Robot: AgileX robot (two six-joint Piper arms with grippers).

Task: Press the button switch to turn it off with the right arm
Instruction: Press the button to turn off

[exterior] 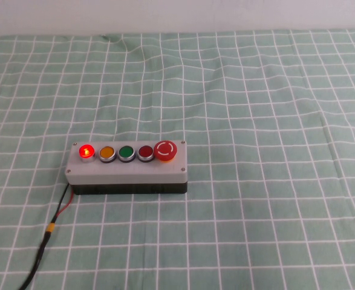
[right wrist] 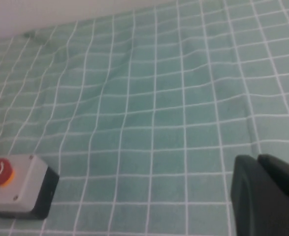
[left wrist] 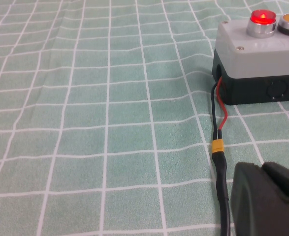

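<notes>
Grey control box (exterior: 126, 172) with black base, set on green checked cloth (exterior: 256, 109); landmark for all entries below.

Button switch (exterior: 86, 151): small, round, bright red, chrome-ringed, lit; at the box's left end, touching nothing, just beside orange button (exterior: 107, 153).
Along the same row: green button (exterior: 126, 153), darker red button (exterior: 146, 152), then large red mushroom stop button (exterior: 165, 150) at the box's right end.
Red and black wires (left wrist: 218, 110): leaving the box's left end wall, joined at yellow connector (left wrist: 217, 146), then black cable (left wrist: 224, 196) trailing toward the robot.
Left gripper (left wrist: 267, 196): dark housing only, near the cable, nearer the robot than the box's left end; open or closed, cannot tell.
Right gripper (right wrist: 265, 194): dark housing only, well apart from the box's right end, over bare cloth; open or closed, cannot tell.
</notes>
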